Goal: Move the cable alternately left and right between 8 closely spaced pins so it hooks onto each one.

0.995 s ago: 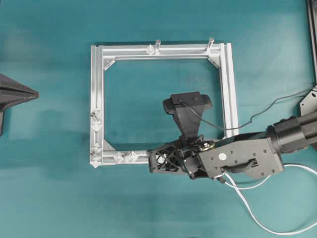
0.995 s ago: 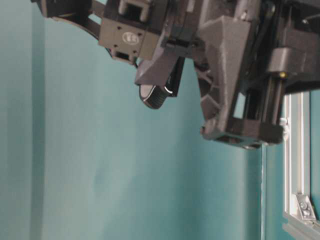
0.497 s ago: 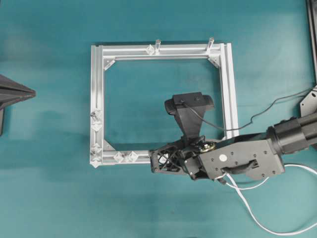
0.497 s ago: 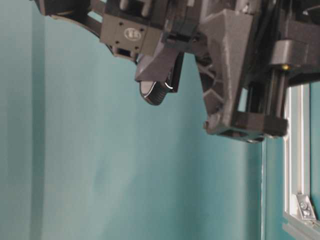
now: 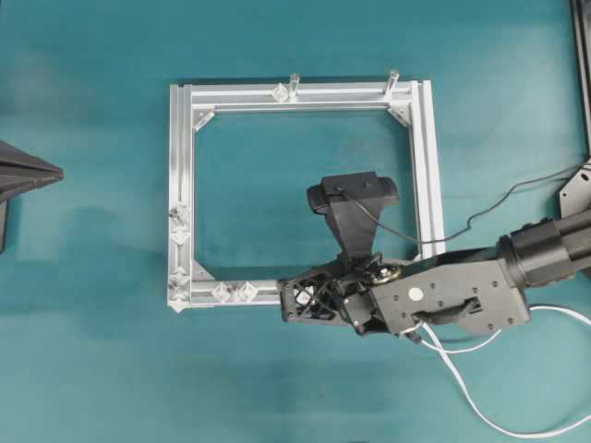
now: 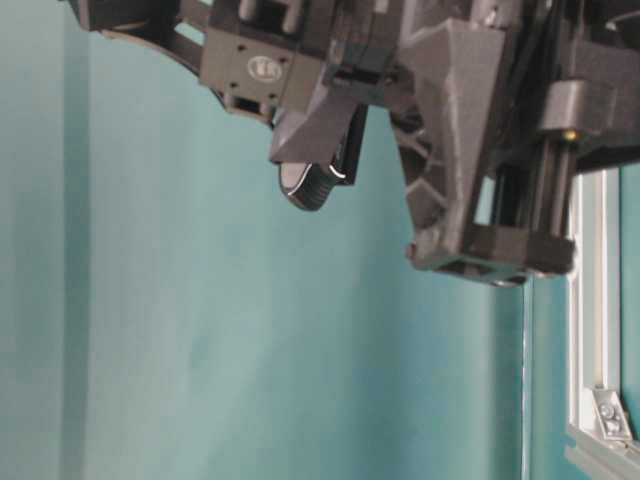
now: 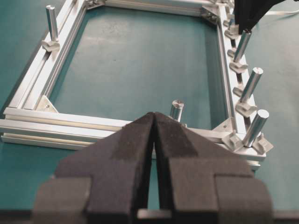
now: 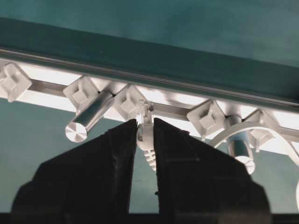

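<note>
My right gripper (image 8: 145, 122) is shut on the small white plug (image 8: 145, 139) of the cable, holding it against the silver frame rail (image 8: 168, 111) between two pins. The pins are short silvery posts on diamond-shaped bases; one (image 8: 88, 119) lies left of the plug, another (image 8: 241, 150) right of it. The white cable (image 8: 223, 135) curves around that right pin. From overhead, the right gripper (image 5: 288, 302) sits over the frame's near rail beside two pins (image 5: 233, 293), and the cable (image 5: 466, 383) trails off to the lower right. My left gripper (image 7: 154, 115) is shut and empty, outside the frame's left rail.
The square aluminium frame (image 5: 181, 148) lies in the middle of the teal table. Two taller upright posts (image 5: 295, 83) stand on its far rail. A thin black wire (image 5: 499, 208) runs to the right arm. The left gripper (image 5: 37, 173) rests at the table's left edge.
The right arm with the plug has shifted very slightly to the right along the near rail. The left gripper has drawn back a little to the left.
</note>
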